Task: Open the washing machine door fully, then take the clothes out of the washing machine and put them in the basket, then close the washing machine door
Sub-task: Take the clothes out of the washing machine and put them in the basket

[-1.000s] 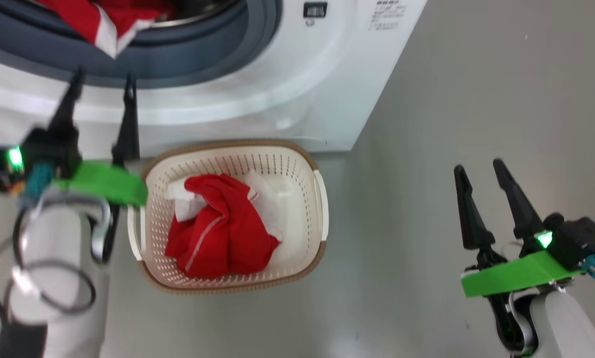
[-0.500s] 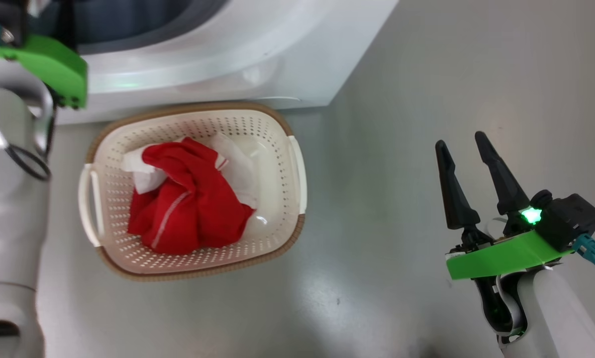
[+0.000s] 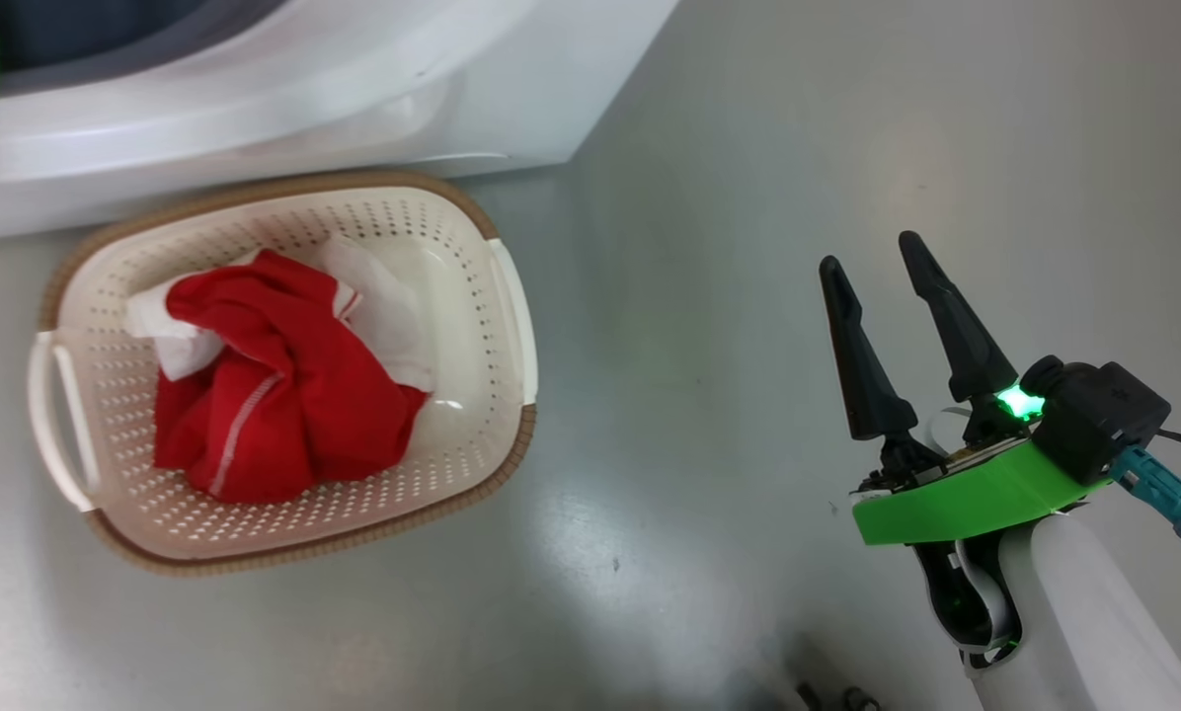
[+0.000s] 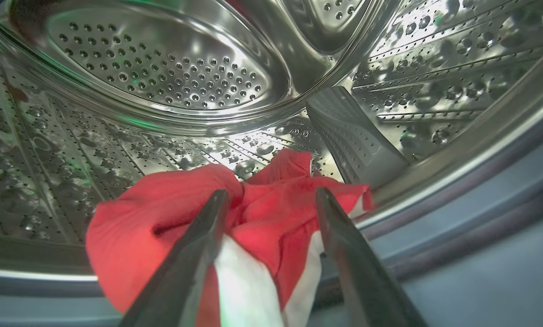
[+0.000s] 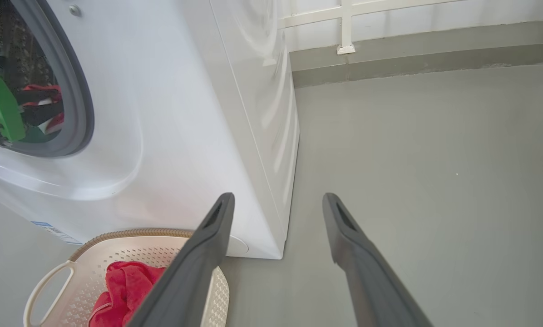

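Observation:
Inside the steel drum of the washing machine (image 4: 171, 68) lies a red and white piece of the clothes (image 4: 162, 213). My left gripper (image 4: 271, 195) is open, one finger on each side of a fold of that fabric. Another red and white garment (image 3: 275, 395) lies bunched in the cream basket (image 3: 255, 188), which stands on the floor against the white washing machine (image 3: 354, 99). My right gripper (image 3: 872, 252) hangs open and empty over the floor, right of the basket. The right wrist view has the basket (image 5: 49, 281) at its lower left. The washing machine door is out of view.
Grey floor (image 3: 709, 197) stretches right of the machine and basket. In the right wrist view the machine's white side panel (image 5: 253, 113) is just left of my right gripper (image 5: 276, 200), and a low wall ledge (image 5: 412, 54) runs along the back.
The head camera has swung, so basket and machine slide left and up in the picture. My left gripper has moved from beside the basket into the drum. The right gripper stays open.

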